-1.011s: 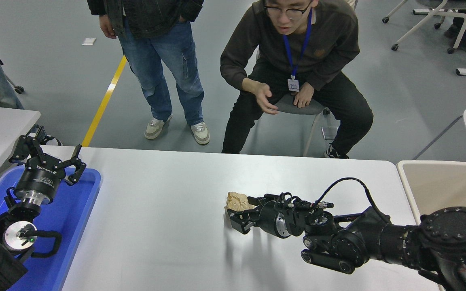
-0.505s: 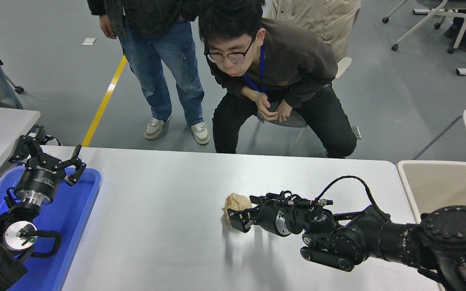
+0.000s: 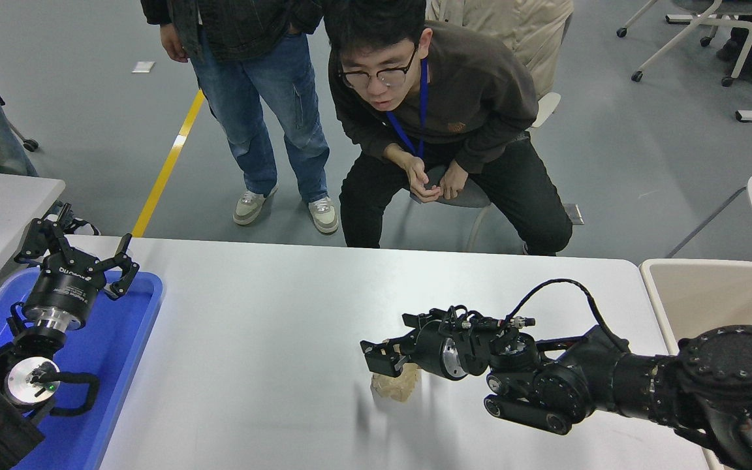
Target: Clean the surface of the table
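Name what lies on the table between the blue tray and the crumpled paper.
Nothing: in the head view, the table is bare from the tray to the paper.

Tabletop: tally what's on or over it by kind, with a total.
Crumpled tan paper wad: 1
Blue plastic tray, left end of the white table surface: 1
Black robot grippers: 2, left gripper over the tray, right gripper above the wad
Total: 4
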`<action>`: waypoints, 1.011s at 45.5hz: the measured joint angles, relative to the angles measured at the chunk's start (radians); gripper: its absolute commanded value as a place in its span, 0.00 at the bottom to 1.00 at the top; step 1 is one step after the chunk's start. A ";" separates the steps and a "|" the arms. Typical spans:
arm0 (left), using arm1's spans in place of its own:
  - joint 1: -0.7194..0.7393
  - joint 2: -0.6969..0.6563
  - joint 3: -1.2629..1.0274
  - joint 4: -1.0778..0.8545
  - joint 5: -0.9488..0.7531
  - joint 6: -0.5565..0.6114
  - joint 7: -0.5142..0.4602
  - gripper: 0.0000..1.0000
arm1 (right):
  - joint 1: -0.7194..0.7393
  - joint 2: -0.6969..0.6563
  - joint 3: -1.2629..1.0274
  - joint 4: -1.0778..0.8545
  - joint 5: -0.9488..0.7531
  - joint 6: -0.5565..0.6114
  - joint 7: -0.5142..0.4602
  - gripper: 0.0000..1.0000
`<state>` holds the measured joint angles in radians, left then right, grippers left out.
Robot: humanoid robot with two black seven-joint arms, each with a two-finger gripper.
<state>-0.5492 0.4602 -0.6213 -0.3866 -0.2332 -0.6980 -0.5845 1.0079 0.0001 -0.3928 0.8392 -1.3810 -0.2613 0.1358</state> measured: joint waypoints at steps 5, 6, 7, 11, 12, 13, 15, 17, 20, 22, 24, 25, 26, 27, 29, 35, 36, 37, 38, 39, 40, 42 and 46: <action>0.000 0.000 0.000 0.000 0.000 0.000 0.000 1.00 | 0.000 0.000 -0.019 0.015 0.001 0.001 0.014 0.99; 0.000 0.000 0.000 0.000 0.000 0.000 0.000 1.00 | -0.001 0.000 -0.021 0.016 0.001 0.001 0.015 0.99; 0.000 0.000 0.000 0.000 0.000 0.000 0.000 1.00 | -0.004 0.000 -0.024 0.017 0.001 0.001 0.017 0.99; 0.000 0.000 0.000 0.000 0.000 0.000 0.000 1.00 | -0.018 0.000 -0.032 0.011 -0.002 -0.001 0.023 0.99; 0.000 0.000 0.000 0.000 0.000 0.000 0.000 1.00 | -0.020 0.000 -0.033 0.007 -0.002 -0.002 0.024 0.99; 0.000 0.000 0.000 0.000 0.000 0.000 0.000 1.00 | -0.023 0.000 -0.035 0.004 -0.003 -0.002 0.024 0.99; 0.000 0.000 0.000 0.000 0.000 0.000 0.000 1.00 | -0.030 0.000 -0.039 -0.004 -0.004 -0.005 0.026 0.99; 0.000 0.000 0.000 0.000 0.000 0.000 0.000 1.00 | -0.039 0.000 -0.046 -0.015 -0.007 -0.009 0.028 0.99; 0.000 0.000 0.000 0.000 0.000 0.000 0.000 1.00 | -0.045 0.000 -0.055 -0.026 -0.008 -0.018 0.030 0.99; 0.000 0.000 0.000 0.000 0.000 0.000 0.000 1.00 | -0.052 0.000 -0.070 -0.040 -0.010 -0.031 0.031 0.98; 0.000 0.000 0.000 0.000 0.000 0.000 0.000 1.00 | -0.058 0.000 -0.094 -0.056 -0.011 -0.049 0.033 0.97; 0.000 0.000 0.000 0.000 0.000 0.000 0.000 1.00 | -0.059 0.000 -0.099 -0.058 -0.012 -0.055 0.034 0.96; 0.000 0.000 0.000 0.000 0.000 0.000 0.000 1.00 | -0.060 0.000 -0.110 -0.063 -0.012 -0.065 0.037 0.93; 0.000 0.000 0.000 0.000 0.000 0.000 0.000 1.00 | -0.063 0.000 -0.125 -0.071 -0.012 -0.078 0.038 0.90; 0.000 0.000 0.000 0.000 0.000 0.000 0.000 1.00 | -0.067 -0.001 -0.148 -0.081 -0.013 -0.099 0.042 0.85; 0.000 0.000 0.000 0.000 0.000 0.000 0.000 1.00 | -0.074 0.000 -0.201 -0.101 -0.015 -0.151 0.058 0.46; 0.000 0.000 0.000 0.000 0.000 0.000 0.000 1.00 | -0.075 0.000 -0.208 -0.104 -0.015 -0.159 0.063 0.31; 0.000 0.000 0.000 0.000 0.000 0.000 0.000 1.00 | -0.075 0.000 -0.213 -0.106 -0.015 -0.164 0.066 0.20; 0.000 0.000 0.000 0.000 0.000 0.000 0.000 1.00 | -0.075 0.000 -0.218 -0.107 -0.015 -0.167 0.070 0.13; 0.000 0.000 0.000 0.000 0.000 0.000 0.000 1.00 | -0.075 0.000 -0.223 -0.109 -0.014 -0.173 0.076 0.06; 0.000 0.000 0.000 0.000 0.000 0.000 0.000 1.00 | -0.075 0.000 -0.227 -0.111 -0.013 -0.176 0.080 0.00; 0.000 0.000 0.000 0.000 0.000 0.000 0.000 1.00 | -0.073 0.000 -0.233 -0.113 -0.010 -0.181 0.092 0.00; 0.000 0.000 0.000 0.000 0.000 0.000 0.000 1.00 | -0.068 0.000 -0.239 -0.114 -0.004 -0.188 0.114 0.00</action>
<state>-0.5492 0.4602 -0.6213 -0.3866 -0.2332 -0.6980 -0.5845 0.9399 0.0000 -0.6317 0.7247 -1.3846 -0.4489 0.2494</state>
